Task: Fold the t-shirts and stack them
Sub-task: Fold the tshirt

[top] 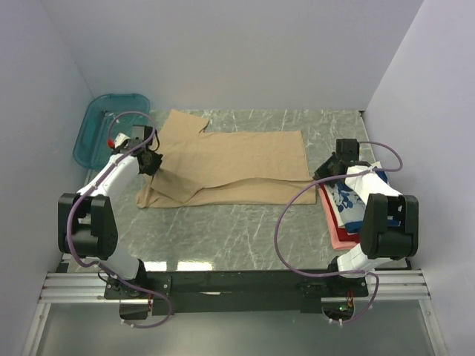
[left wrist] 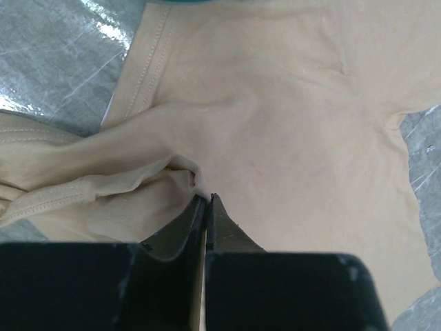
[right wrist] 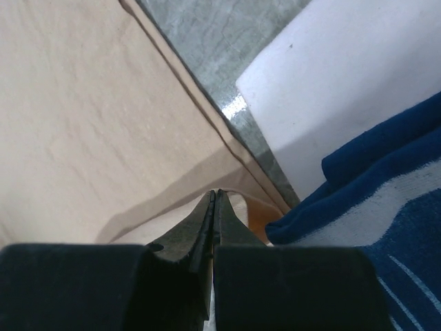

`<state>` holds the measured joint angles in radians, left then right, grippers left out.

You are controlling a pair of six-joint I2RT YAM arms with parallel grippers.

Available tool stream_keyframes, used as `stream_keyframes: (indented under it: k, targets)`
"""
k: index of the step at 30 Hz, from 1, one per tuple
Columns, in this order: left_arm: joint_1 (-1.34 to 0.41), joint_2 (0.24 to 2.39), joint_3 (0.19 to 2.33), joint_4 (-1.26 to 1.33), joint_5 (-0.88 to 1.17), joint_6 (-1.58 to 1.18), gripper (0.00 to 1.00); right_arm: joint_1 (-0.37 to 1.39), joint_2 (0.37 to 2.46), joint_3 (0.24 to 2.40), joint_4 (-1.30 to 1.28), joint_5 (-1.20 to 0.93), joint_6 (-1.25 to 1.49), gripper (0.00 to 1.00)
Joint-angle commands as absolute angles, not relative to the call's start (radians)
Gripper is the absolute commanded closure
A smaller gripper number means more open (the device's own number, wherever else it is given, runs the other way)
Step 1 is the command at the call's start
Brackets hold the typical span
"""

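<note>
Mid-fold: my left gripper (left wrist: 208,198) and right gripper (right wrist: 213,193) both pinch the tan t-shirt (top: 245,152) by its near hem; next I let go of it with both.

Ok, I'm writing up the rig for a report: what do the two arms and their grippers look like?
The left arm and right arm match: white link shells between chunky black joint housings, with a purple cable looping alongside each. The left gripper and right gripper are black, each with two flat fingers tapering to thin tips.
</note>
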<state>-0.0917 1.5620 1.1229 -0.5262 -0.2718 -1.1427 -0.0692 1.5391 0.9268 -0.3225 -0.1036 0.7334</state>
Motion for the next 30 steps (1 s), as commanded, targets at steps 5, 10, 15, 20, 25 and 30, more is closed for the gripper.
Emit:
stream_keyframes:
  k: [5, 10, 15, 20, 25, 30]
  targets:
    - [-0.071, 1.569, 1.216, -0.495, -0.238, -1.109, 0.94, -0.078, 1.535, 0.937, -0.275, -0.138, 0.718, 1.0]
    - [-0.066, 1.608, 1.267, -0.506, -0.224, -1.092, 0.94, -0.078, 1.562, 0.954, -0.27, -0.152, 0.723, 1.0]
    - [-0.064, 1.643, 1.285, -0.511, -0.218, -1.088, 0.94, -0.078, 1.585, 0.965, -0.264, -0.161, 0.727, 1.0]
    - [-0.055, 1.66, 1.278, -0.496, -0.203, -1.083, 0.93, -0.078, 1.611, 0.996, -0.264, -0.17, 0.732, 1.0]
    - [-0.043, 1.674, 1.264, -0.462, -0.164, -1.062, 0.85, -0.078, 1.632, 1.034, -0.278, -0.172, 0.719, 1.0]
    - [-0.025, 1.599, 1.227, -0.411, -0.113, -1.028, 0.51, -0.08, 1.622, 1.077, -0.313, -0.193, 0.686, 0.63]
